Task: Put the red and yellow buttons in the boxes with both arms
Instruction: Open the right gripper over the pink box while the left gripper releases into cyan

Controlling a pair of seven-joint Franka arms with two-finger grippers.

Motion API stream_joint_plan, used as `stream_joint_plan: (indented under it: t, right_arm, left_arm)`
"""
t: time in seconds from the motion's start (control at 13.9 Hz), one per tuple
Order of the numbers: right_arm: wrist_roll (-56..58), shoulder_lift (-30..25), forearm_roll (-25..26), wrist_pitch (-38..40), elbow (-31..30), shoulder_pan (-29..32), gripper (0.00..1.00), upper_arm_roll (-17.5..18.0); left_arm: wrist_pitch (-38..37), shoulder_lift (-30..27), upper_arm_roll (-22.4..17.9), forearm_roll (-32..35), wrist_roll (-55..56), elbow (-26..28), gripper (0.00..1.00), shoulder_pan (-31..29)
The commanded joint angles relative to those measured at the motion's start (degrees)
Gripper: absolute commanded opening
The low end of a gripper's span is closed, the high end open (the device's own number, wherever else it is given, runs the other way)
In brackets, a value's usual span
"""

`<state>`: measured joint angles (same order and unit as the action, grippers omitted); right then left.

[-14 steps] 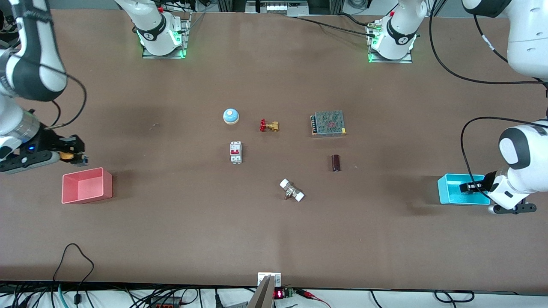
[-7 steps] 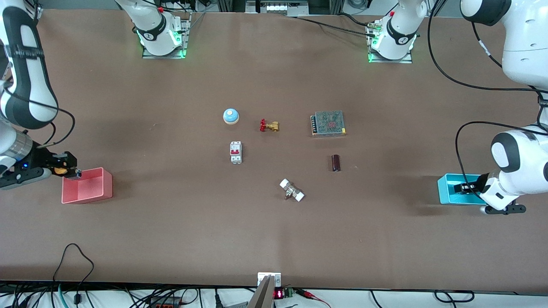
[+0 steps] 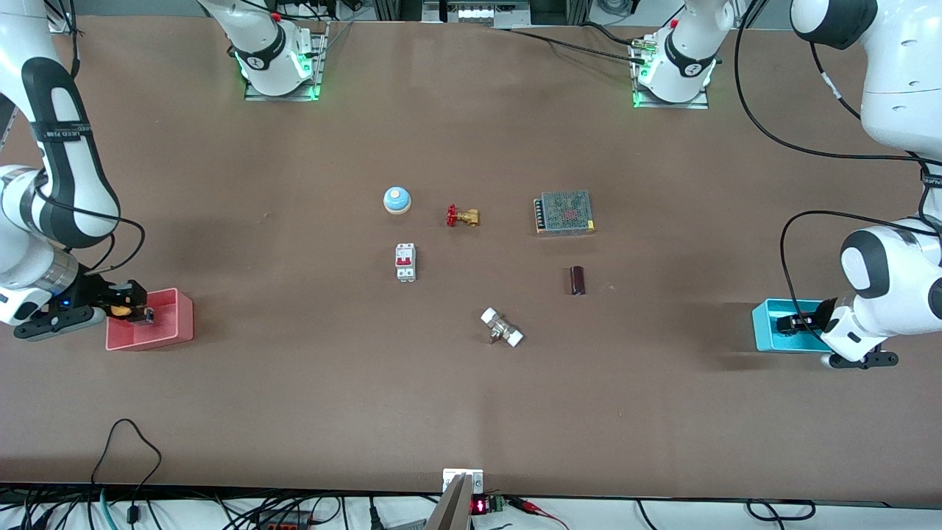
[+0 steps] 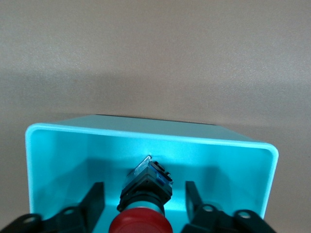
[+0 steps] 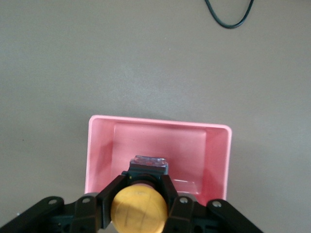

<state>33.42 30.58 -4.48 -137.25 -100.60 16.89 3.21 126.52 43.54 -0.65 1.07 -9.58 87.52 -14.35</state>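
Observation:
My right gripper (image 3: 140,309) is shut on the yellow button (image 3: 119,311) and holds it over the pink box (image 3: 165,327) at the right arm's end of the table. In the right wrist view the fingers (image 5: 112,190) clamp the yellow button (image 5: 138,208) above the pink box (image 5: 160,124). My left gripper (image 3: 793,322) is down in the cyan box (image 3: 765,327). In the left wrist view it (image 4: 144,189) is open, and the red button (image 4: 141,222) sits between the fingers without touching them, inside the cyan box (image 4: 146,133).
Mid-table stand a blue dome bell (image 3: 397,199), a brass valve with a red handle (image 3: 462,216), a white circuit breaker (image 3: 405,262), a mesh-topped power supply (image 3: 564,212), a dark cylinder (image 3: 578,280) and a white-capped fitting (image 3: 502,327).
My right gripper has carried the yellow button toward the front camera and lower, from beside the pink box to over it. My left gripper has shifted slightly within the cyan box.

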Motion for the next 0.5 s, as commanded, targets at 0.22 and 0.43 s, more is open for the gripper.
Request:
stream_joint_plan:
  t: [0.22,0.43]
  right_arm:
    - [1.65,3.07,-1.84,-3.02,1.28,0.78,0.23,0.74]
    - [1.65,3.95,-1.76,-3.99,1.28,0.78,0.25,0.3]
  left_arm:
    - [-9.42,-4.07,0.91,1.03,-0.88,-2.18,1.0,-0.42]
    - [-14.27,-8.81,1.27,0.95,-0.79,-2.35,1.0,-0.07]
